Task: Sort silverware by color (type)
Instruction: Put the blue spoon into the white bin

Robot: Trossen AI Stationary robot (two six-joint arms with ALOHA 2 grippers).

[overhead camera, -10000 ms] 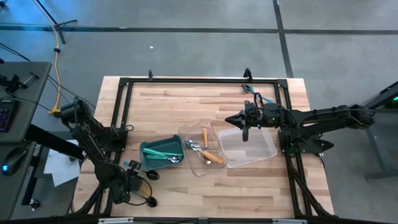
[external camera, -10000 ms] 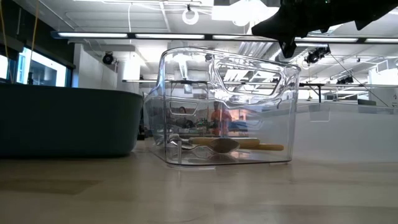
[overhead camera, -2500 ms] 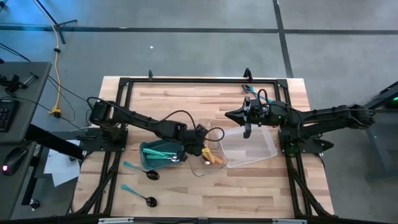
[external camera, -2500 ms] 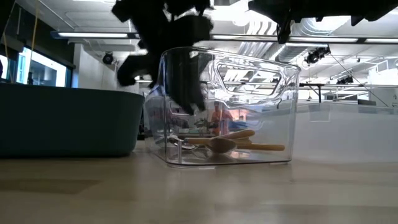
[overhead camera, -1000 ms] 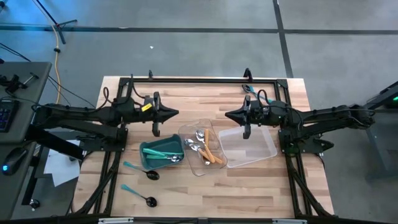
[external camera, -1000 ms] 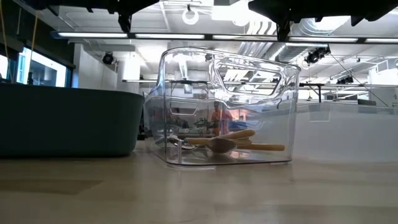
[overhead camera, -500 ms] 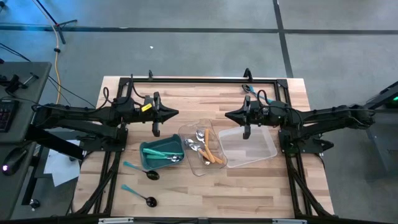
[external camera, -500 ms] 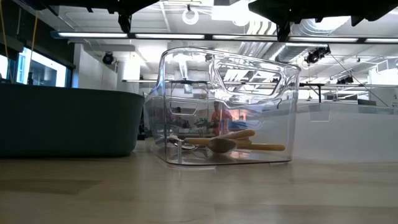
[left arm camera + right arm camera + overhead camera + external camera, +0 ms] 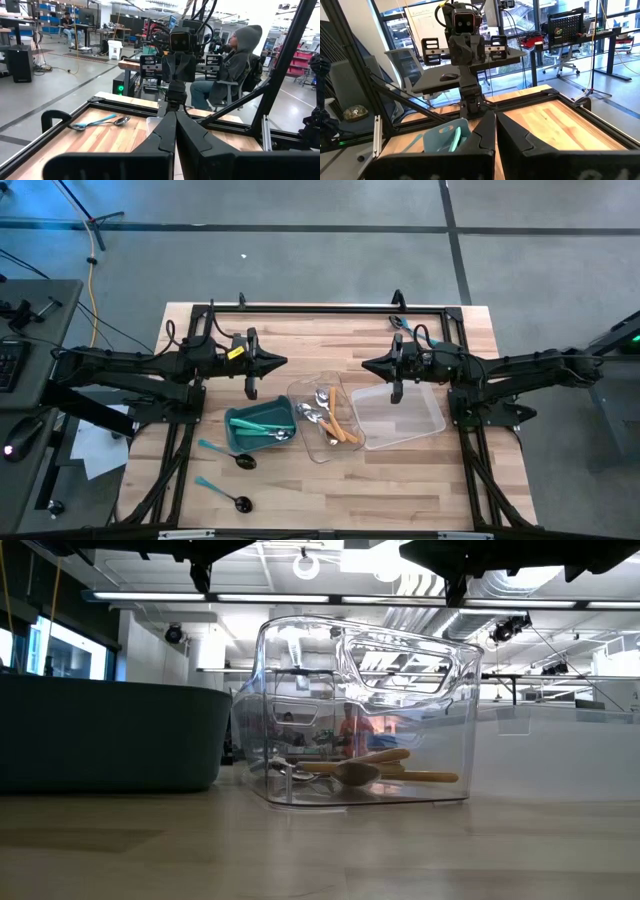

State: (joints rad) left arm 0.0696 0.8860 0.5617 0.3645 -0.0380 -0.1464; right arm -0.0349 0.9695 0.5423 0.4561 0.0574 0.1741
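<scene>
Orange-handled spoons [image 9: 341, 430] and silver-headed spoons [image 9: 314, 416] lie in a clear tray [image 9: 305, 392] at the table's middle, also seen in the low view [image 9: 372, 771]. To its left, a teal bin [image 9: 235, 423] holds teal-handled pieces [image 9: 262, 425]. Two teal-handled, black-headed spoons [image 9: 222, 451] [image 9: 223, 494] lie flat on the table near the left front. Another teal-handled spoon [image 9: 412, 332] [image 9: 100, 121] lies at the far right. My left gripper [image 9: 284, 362] and my right gripper [image 9: 364, 365] hover shut and level above the table, facing each other, both with nothing in them.
A second clear tray [image 9: 432, 420] with nothing in it stands right of the first. A black frame [image 9: 320, 309] runs around the table. Bare wood lies along the near edge. A person in a grey hood [image 9: 235, 65] sits beyond the table.
</scene>
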